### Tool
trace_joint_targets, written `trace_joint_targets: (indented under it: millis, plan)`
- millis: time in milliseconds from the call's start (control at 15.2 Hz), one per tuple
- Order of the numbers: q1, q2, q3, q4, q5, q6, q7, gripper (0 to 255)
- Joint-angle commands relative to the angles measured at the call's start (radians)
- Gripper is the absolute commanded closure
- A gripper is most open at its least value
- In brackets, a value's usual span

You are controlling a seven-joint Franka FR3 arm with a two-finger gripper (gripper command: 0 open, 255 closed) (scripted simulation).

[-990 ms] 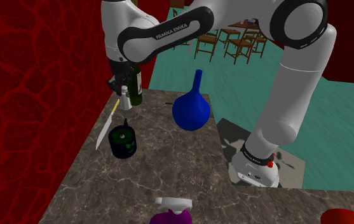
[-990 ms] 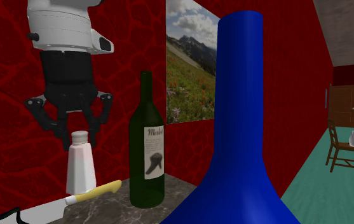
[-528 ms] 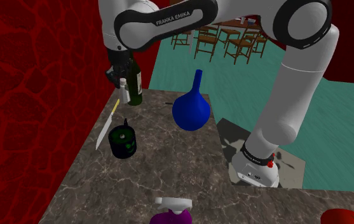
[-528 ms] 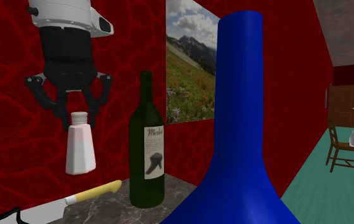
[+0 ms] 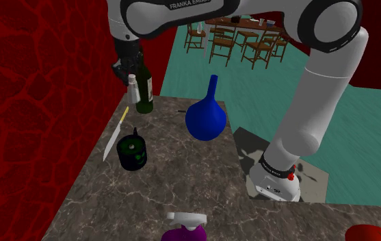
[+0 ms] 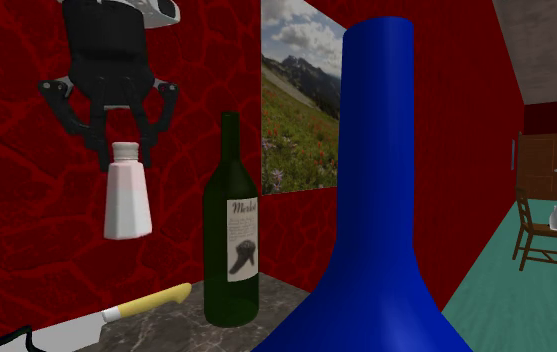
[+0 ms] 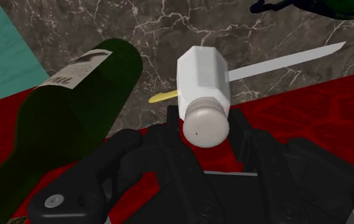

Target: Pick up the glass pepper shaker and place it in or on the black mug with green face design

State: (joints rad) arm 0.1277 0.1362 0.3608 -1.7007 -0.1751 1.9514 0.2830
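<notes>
Pepper shaker (image 7: 202,89), white with a grey cap, hangs from the hand (image 6: 126,158), whose black fingers clasp the cap on two sides. Its body points down, clear of the bench (image 5: 182,178). Beneath it, the wrist view shows a yellow-handled knife (image 7: 283,60) lying on the marble. The shoulder view adds the black mug (image 5: 133,152) with its green face, standing nearer that camera than the hand. Just beyond the shaker stands a dark green wine bottle (image 6: 231,240).
</notes>
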Motion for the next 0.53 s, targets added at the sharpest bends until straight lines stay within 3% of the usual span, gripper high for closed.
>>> trace_joint_targets:
  millis: [0, 462]
  plan:
    - [0.003, 0.005, 0.002, 0.031, -0.001, -0.027, 0.001, 255]
    - [0.071, -0.092, 0.063, -0.028, 0.019, -0.075, 0.122, 255]
